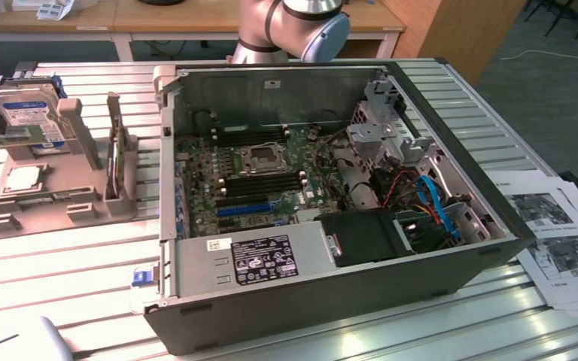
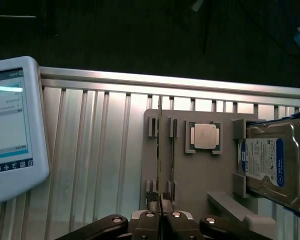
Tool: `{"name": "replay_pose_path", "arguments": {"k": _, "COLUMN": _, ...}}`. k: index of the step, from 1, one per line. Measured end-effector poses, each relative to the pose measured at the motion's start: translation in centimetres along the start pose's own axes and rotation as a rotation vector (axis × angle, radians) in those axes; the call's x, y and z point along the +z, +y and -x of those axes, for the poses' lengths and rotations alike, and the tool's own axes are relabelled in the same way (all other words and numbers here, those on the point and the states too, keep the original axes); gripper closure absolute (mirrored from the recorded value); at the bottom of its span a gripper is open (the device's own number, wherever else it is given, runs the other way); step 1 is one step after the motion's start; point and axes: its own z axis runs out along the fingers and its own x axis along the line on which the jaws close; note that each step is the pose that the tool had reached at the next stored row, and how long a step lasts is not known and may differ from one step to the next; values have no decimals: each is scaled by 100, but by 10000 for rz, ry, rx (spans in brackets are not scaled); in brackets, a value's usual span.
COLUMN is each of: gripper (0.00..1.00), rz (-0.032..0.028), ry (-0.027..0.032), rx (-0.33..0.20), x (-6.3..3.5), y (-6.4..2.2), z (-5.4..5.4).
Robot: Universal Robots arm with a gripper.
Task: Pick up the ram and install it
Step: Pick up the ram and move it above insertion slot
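Note:
In the wrist view my gripper [image 2: 160, 214] is shut on the ram [image 2: 160, 150]. The ram is seen edge-on as a thin dark line that runs away from the fingertips [image 2: 151, 216]. It is held up clear of the slots of the grey parts holder [image 2: 210, 175]. In the exterior view the same holder [image 1: 48, 203] stands at the left of the open computer case [image 1: 309, 301]. The motherboard's black ram slots [image 1: 264, 182] lie beside the processor socket [image 1: 262, 156].
The holder also carries a processor chip [image 2: 205, 136] and a blue-labelled hard drive [image 2: 270, 165], which also shows as the hard drive [image 1: 28, 113]. A white tablet [image 2: 10, 130] lies on the slatted metal table [image 2: 100, 150]. Printed sheets [image 1: 560, 233] lie to the exterior view's right of the case. The arm [image 1: 294, 26] rises behind the case.

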Motion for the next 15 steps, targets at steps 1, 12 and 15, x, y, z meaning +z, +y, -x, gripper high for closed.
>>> {"name": "replay_pose_path", "arguments": {"k": 1, "gripper": 88, "rz": 18, "ry": 3, "rx": 0, "x": -27, "y": 1, "z": 0}}
{"name": "replay_pose_path", "arguments": {"k": 12, "gripper": 88, "rz": 145, "ry": 42, "rx": 6, "x": -230, "y": 10, "z": 3}}
{"name": "replay_pose_path", "arguments": {"k": 15, "gripper": 88, "rz": 136, "ry": 43, "rx": 6, "x": -231, "y": 10, "z": 3}}
